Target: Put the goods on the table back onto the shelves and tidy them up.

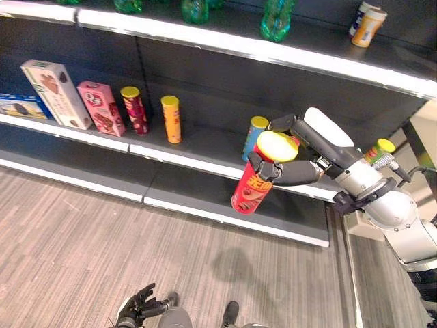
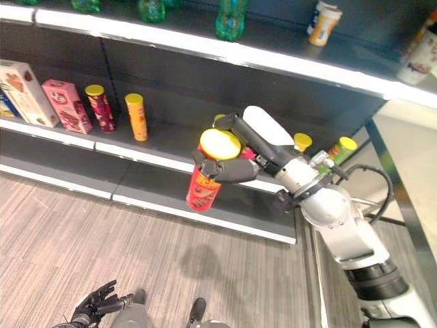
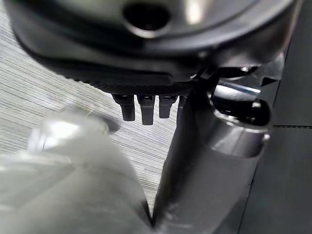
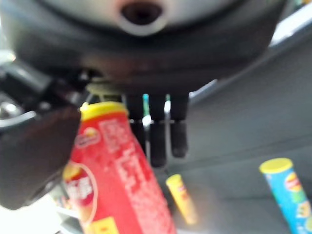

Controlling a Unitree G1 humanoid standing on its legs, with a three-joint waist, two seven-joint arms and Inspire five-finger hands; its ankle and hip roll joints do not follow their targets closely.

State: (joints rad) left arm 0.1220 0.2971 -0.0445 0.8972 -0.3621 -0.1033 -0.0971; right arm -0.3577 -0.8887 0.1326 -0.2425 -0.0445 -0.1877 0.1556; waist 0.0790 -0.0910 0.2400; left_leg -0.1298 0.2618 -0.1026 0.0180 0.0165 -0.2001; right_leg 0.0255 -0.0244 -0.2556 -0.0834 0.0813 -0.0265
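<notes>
Right then, the right hand (image 1: 287,167) was curled round a tall red tube of crisps (image 1: 251,188) with a yellow lid, gripping it near the top, thumb on one side and fingers on the other. The tube hung tilted in the air in front of the middle shelf (image 1: 205,160), its lid toward the hand and its base dipping toward the floor. Just behind it on that shelf stood a blue tube (image 1: 254,135); further along were an orange tube (image 1: 171,119), a dark red tube (image 1: 134,109), a pink box (image 1: 100,107) and a white box (image 1: 56,93). Green bottles (image 1: 276,19) stood on the shelf above. The left hand (image 1: 140,304) hung low over the floor, fingers spread open, holding nothing.
</notes>
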